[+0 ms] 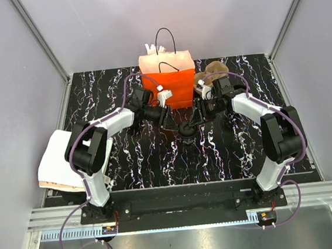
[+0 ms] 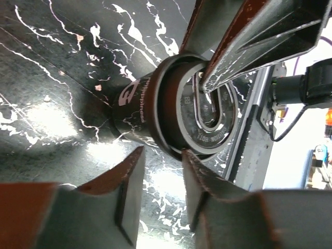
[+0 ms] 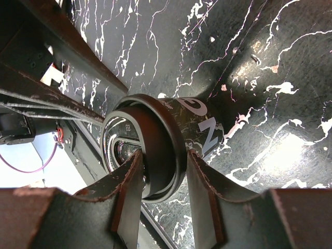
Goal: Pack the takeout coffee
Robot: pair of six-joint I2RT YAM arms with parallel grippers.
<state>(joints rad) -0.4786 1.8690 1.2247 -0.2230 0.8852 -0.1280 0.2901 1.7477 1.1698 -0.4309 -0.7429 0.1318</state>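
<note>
Black takeout coffee [image 3: 199, 127] upright, lid [image 2: 168, 104] up; right claw [image 3: 164, 158] pinches lid; left claw [image 2: 163, 153] unclear.

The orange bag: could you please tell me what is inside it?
Above the rim of the bag, something white pokes out; its front wall hides everything lower down.
</note>
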